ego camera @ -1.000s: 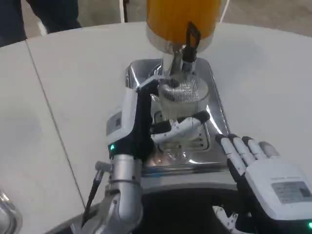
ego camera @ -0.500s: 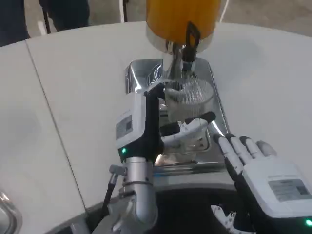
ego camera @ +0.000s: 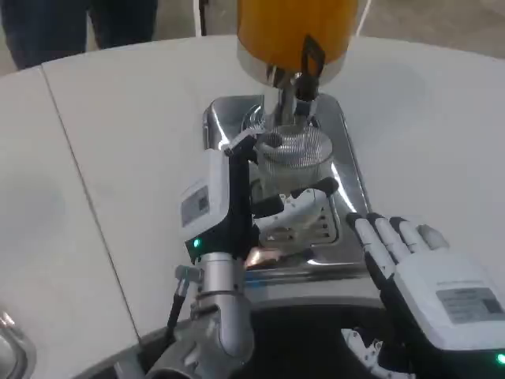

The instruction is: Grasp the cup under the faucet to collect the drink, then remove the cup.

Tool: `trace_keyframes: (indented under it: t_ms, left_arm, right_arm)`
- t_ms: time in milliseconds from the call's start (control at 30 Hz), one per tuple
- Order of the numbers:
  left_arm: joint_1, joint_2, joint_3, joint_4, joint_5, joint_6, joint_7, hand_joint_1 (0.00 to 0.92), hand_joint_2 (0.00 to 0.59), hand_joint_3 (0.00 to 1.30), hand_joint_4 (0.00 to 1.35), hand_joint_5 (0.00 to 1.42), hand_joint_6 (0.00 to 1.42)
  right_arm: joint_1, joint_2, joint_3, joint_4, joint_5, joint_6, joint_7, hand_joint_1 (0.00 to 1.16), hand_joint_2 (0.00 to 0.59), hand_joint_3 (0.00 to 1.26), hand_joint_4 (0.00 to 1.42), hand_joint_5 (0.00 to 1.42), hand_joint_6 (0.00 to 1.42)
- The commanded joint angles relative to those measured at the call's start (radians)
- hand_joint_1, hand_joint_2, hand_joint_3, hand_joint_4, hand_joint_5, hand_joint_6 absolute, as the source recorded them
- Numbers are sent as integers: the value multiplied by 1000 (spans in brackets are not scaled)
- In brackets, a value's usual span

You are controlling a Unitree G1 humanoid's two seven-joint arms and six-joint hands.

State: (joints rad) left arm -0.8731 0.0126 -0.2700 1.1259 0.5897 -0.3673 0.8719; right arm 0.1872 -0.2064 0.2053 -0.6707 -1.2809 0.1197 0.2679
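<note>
Right hand [ego camera: 430,276] nearest the camera, low at the picture's right, palm down with fingers straight and slightly spread, holding nothing; its fingertips reach just to the front right corner of the steel drip tray [ego camera: 347,162]. Left forearm [ego camera: 221,316] rises from the bottom edge, and the left hand [ego camera: 245,197] sits above the tray's slotted grate, white back turned to the left, thumb across the near side of the clear plastic cup [ego camera: 293,158]; the hand looks clamped on the cup, fingers reaching behind it. Cup is held upright above the tray directly beneath the chrome faucet [ego camera: 296,99], its rim just under the spout. No liquid visible inside; hard to tell through the ribbed wall. Black tap lever [ego camera: 312,57] hangs in front of the orange drink dispenser [ego camera: 296,31], which stands at the far end of the tray on the white table [ego camera: 118,142]. Judged step: holding the cup in place for filling. To do it well, the left hand should keep the cup upright and centred under the spout, grip firm but not crushing the thin wall. Right hand seems free to work the lever; it would need to pass clear of the rim.
</note>
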Motion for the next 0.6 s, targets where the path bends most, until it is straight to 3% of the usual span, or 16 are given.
trace_keyframes:
  t_ms: [33,133,267,367,600]
  left_arm:
    - [-20,-4,-8,17,-5,-6,24,611,83,964,1102,1320,1420]
    - [-1,9,-19,14,1,-14,26,569,89,656,811,1127,1337]
    - [7,39,-36,12,10,-12,20,553,89,433,522,941,1148]
    - [18,59,-34,4,1,-27,1,535,87,358,407,862,1050]
    - [43,94,-34,-21,-5,-62,-19,497,74,312,318,770,915]
  right_arm:
    - [8,12,7,6,-13,9,3,526,504,0,0,0,17]
    - [3,19,11,20,0,5,-11,526,504,0,0,0,17]
    - [-10,21,10,38,8,4,-17,526,504,0,0,0,17]
    - [-33,1,6,53,30,-14,-13,526,504,0,0,0,17]
    - [-56,-6,2,83,61,-18,-39,520,501,0,0,0,17]
